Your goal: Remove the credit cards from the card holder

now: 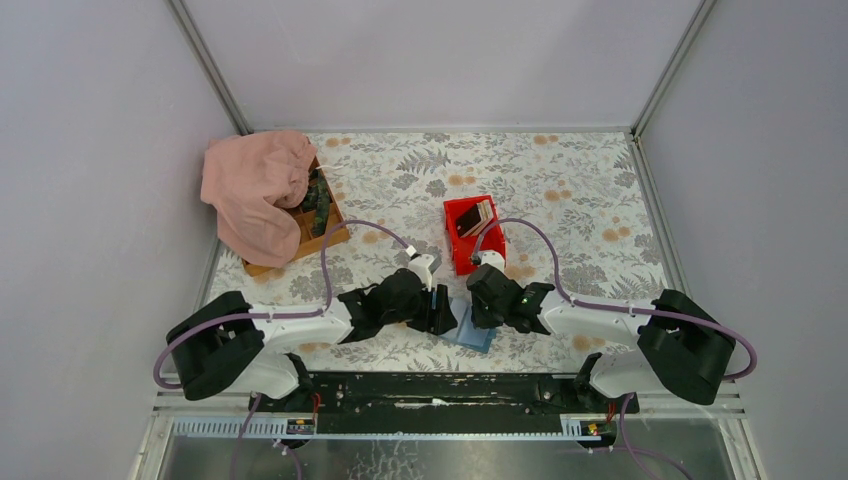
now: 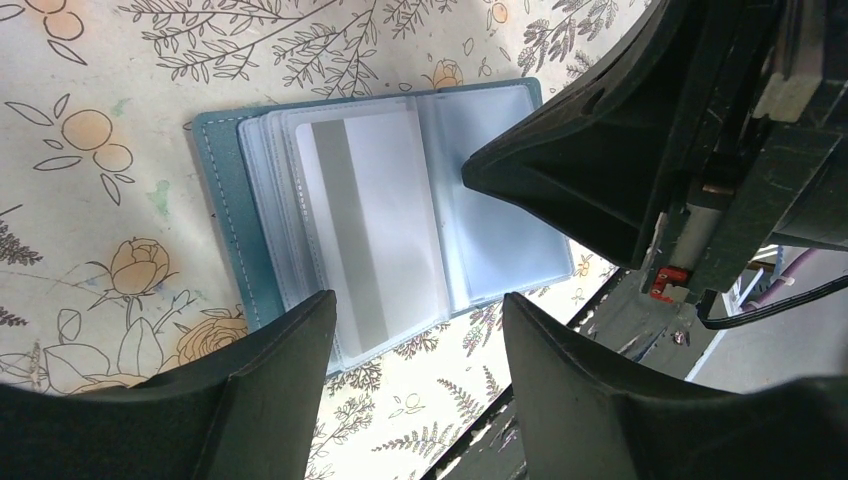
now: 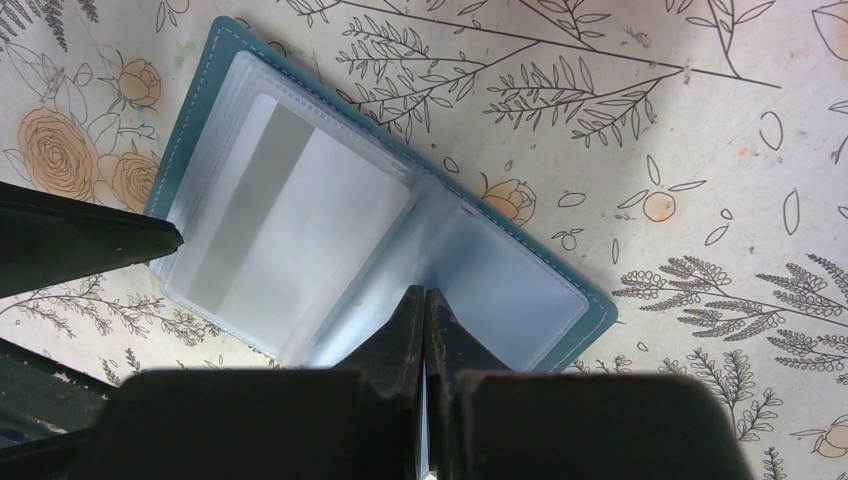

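1. The card holder point(image 1: 474, 337) lies open and flat on the table point(image 1: 570, 180), close to the table's near edge and just beyond the black rail between the two arm bases
2. One blue cover edge faces the open floral surface; the opposite corner lies near the table's edge in the left wrist view
3. The red bin point(image 1: 452, 216) stands farther back, apart from the holder, with bare table between them and more bare table to the right, out to the side wall
4. The pink cloth point(image 1: 255, 190) and the wooden box point(image 1: 328, 232) are in the far left corner, well apart from the holder
5. The left hand point(image 2: 415, 305) has its fingers point(image 2: 265, 385) spread wide, their tips over the holder's edge on either side of the carded page; it holds nothing, and I cannot tell whether the tips touch
6. The right hand point(image 3: 425, 300) has its fingers pressed tight together, with the tip set on the clear sleeve of the emptier page beside the fold; nothing shows as gripped
7. Count: one card holder, two hands, one red bin, one wooden box, one cloth
8. One white card point(image 2: 365, 215) with a grey stripe shows inside a clear sleeve of the holder
9. Credit cards in the bin point(image 1: 475, 217) show as dark and tan, at least two; the exact number cannot be made out
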Controlling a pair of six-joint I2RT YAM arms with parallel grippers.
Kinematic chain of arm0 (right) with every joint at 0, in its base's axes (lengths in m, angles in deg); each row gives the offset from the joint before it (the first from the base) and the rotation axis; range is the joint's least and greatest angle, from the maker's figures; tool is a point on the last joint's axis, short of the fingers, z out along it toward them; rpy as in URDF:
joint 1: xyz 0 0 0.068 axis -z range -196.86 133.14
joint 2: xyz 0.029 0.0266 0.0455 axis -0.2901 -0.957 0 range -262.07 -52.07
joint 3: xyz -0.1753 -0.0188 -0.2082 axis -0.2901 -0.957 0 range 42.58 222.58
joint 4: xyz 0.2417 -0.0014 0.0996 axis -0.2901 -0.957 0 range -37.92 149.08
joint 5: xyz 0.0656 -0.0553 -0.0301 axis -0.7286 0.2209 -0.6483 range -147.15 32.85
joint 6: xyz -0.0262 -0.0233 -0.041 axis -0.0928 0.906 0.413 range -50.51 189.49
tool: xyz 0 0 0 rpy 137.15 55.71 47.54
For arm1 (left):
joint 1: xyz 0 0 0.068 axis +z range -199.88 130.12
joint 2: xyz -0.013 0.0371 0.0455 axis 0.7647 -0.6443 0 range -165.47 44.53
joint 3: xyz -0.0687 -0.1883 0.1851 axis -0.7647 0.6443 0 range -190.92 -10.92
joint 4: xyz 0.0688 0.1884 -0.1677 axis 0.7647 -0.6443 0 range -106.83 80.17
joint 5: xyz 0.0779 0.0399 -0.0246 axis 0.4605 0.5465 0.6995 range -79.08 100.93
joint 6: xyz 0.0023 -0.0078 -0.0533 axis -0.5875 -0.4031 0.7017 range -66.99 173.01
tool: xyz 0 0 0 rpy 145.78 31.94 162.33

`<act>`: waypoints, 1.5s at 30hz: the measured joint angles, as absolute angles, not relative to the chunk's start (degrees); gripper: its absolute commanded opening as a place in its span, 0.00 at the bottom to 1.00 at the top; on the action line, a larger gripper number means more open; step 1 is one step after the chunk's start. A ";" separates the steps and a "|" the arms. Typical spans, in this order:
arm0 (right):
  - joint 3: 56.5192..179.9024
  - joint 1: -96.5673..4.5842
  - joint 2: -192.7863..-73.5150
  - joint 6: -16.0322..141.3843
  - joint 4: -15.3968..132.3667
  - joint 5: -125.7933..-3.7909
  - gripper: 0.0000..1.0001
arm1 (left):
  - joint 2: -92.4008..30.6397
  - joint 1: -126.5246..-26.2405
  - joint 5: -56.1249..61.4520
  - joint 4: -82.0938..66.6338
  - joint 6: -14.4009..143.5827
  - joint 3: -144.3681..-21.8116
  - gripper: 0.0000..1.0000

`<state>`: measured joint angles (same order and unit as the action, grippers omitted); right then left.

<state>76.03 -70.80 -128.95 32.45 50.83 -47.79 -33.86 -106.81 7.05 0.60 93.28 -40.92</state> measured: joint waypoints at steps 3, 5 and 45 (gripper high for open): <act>76.01 -70.75 -128.93 32.45 50.83 -47.81 0.00 | -33.89 -106.77 6.80 0.69 93.33 -40.92 0.68; 75.94 -70.71 -128.93 32.45 50.85 -47.81 0.00 | -34.08 -106.77 6.26 1.11 93.41 -40.90 0.68; 75.31 -70.43 -128.16 32.50 51.09 -47.79 0.00 | -37.06 -104.58 4.90 2.68 93.98 -40.68 0.67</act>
